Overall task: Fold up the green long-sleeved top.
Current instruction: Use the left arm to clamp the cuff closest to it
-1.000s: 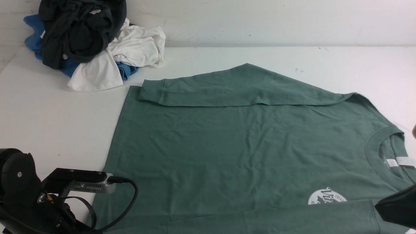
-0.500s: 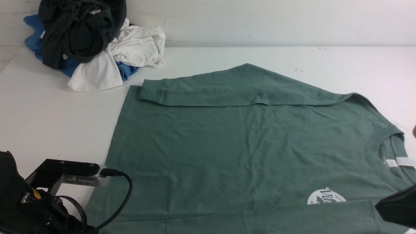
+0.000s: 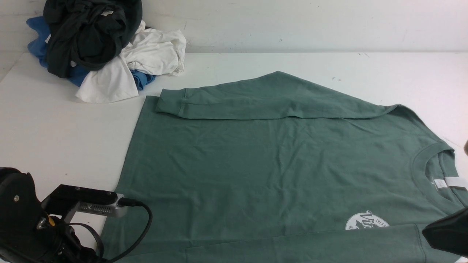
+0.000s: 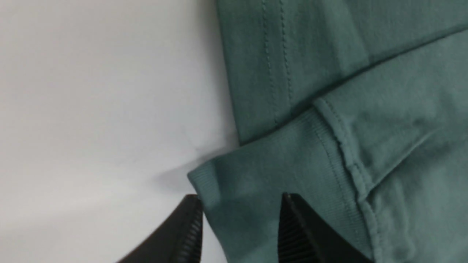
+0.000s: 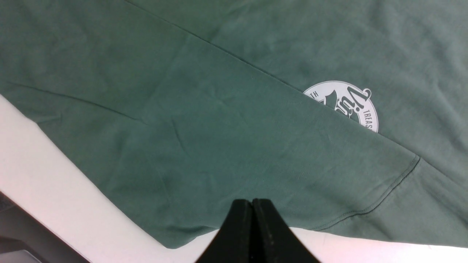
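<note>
Already we see the green long-sleeved top flat by the table's front edge, sleeves folded in, body folds remaining; left gripper spread astride a cuff, right gripper pressed together.

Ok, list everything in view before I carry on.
top: 1, green, flat on the table, both sleeves folded across the body
black garment: 1, black, top of the pile at the far left corner
white garment: count unclear, white, same pile
blue garment: count unclear, blue, bottom of that pile
table: 1, white, under everything
left gripper: 1, black, open, at the near sleeve's cuff
right gripper: 1, black, shut, over the top's near edge
</note>
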Tool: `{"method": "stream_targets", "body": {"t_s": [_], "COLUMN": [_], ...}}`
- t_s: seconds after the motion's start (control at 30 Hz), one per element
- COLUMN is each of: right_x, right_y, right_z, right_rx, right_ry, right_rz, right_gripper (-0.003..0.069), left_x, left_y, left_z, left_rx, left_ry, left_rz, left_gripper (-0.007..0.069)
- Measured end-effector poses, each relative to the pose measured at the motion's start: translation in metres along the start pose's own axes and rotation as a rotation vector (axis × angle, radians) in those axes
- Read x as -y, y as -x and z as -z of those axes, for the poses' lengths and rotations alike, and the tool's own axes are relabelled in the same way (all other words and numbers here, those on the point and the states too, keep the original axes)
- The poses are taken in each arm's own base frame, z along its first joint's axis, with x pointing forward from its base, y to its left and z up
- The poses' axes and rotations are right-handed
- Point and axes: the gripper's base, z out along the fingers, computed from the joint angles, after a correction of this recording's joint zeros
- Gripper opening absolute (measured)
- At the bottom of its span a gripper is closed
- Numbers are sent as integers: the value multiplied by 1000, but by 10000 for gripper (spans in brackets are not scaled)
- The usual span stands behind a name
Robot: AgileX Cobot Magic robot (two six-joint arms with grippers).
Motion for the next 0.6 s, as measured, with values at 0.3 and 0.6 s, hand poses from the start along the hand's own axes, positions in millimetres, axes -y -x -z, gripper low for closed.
{"method": "stream_targets", "body": {"t_s": [0.3, 0.6], "right_x": [0, 0], "right_y": [0, 0], "right_z": [0, 0], "right_rx": [0, 0], "right_ry": [-1, -1], "right_rz": [0, 0], "right_gripper": [-15, -15], "left_x": [-3, -7], "left_y": [2, 2], "left_z": [-6, -7], "left_rx": [-19, -19], "left_ry": [33, 72], "left_rz": [27, 83], "left_gripper": [237, 316]}}
